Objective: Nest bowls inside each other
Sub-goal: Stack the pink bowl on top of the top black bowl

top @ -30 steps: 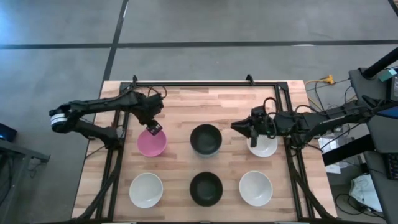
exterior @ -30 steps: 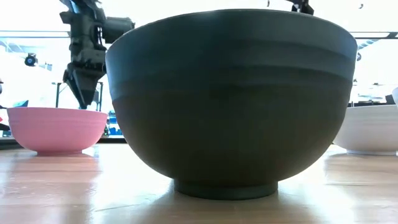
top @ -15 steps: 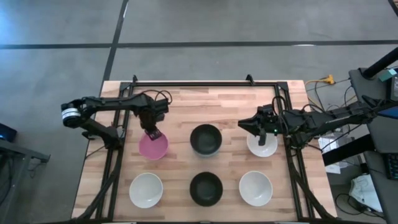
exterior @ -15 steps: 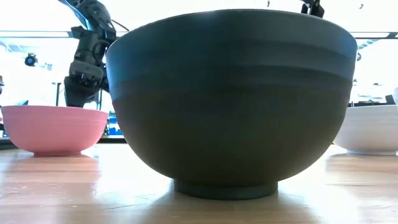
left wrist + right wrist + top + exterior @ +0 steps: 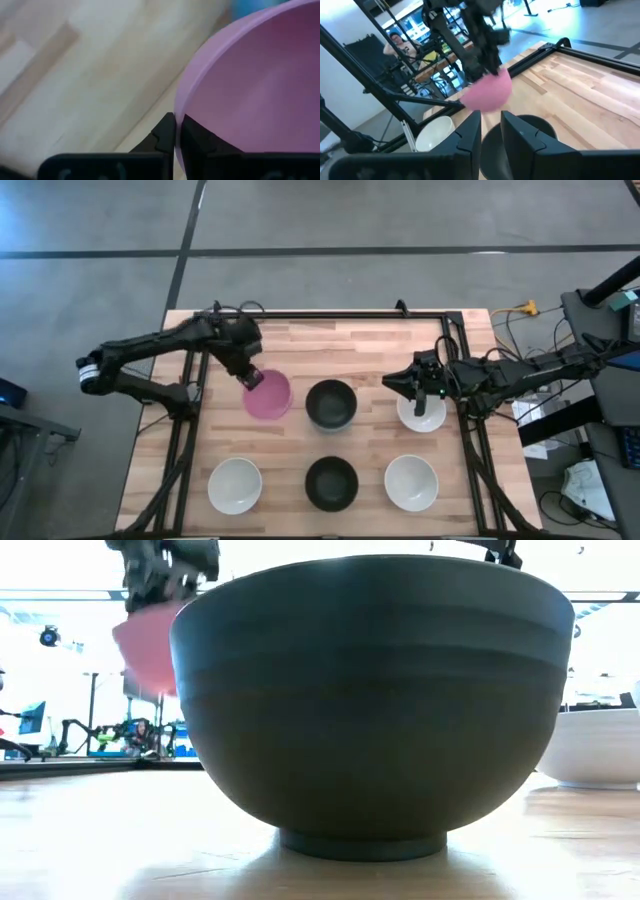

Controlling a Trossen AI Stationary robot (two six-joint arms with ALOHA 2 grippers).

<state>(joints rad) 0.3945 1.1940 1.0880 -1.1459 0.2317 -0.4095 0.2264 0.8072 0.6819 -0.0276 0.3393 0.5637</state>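
Observation:
My left gripper [image 5: 252,378] is shut on a pink bowl [image 5: 268,394], which is up in the air left of the far black bowl [image 5: 331,404]. The low view shows the pink bowl [image 5: 150,645] raised behind the near black bowl [image 5: 370,700]. My right gripper [image 5: 392,381] hovers open, with nothing between its fingers [image 5: 517,132], between the far black bowl and a white bowl [image 5: 422,412]. In the near row, two white bowls [image 5: 235,485] [image 5: 411,482] flank the near black bowl [image 5: 331,483]. Each rests on its foot. My left gripper pinches the pink bowl's rim [image 5: 176,107] at its far left side, one finger inside the bowl and one outside. The fingers slant down from the far left. The bowl hangs tilted below them [image 5: 487,92], clear of the table.
A black metal frame [image 5: 330,314] runs along the table's far edge and down both sides. Bare wood lies between the bowls and the far rail. Cables and gear [image 5: 520,310] sit off the right edge. A person [image 5: 400,42] stands in the room beyond.
My left gripper shut on the pink bowl's rim. It then lifted the bowl off the table and carried it toward the far black bowl, where it hangs tilted. My right gripper has drawn back slightly toward the right edge.

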